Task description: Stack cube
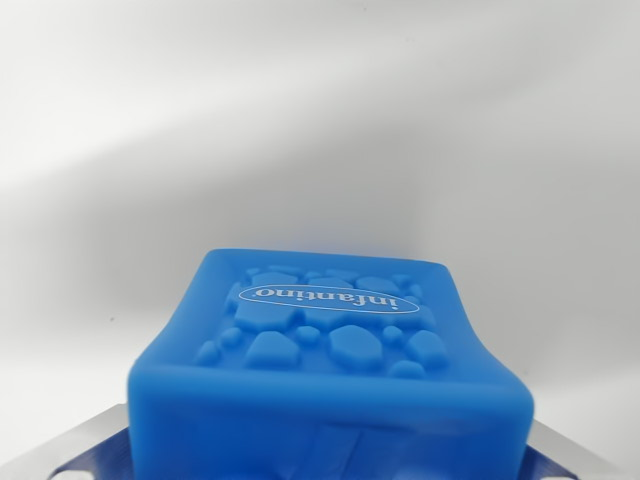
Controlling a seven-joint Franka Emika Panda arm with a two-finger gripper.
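A soft blue cube (330,330) fills the lower middle of the wrist view. Its top face carries raised pebble shapes and a white "infantino" oval. My gripper (330,450) is shut on the blue cube. One metal finger (85,445) shows at the wrist view's left of the cube and another finger (570,450) at the wrist view's right. The cube's side walls bow inward between them. The cube hides its own underside and whatever lies below it. No second cube is in view.
Behind the cube there is only a blurred white and pale grey surface (320,120) with soft shadows across it.
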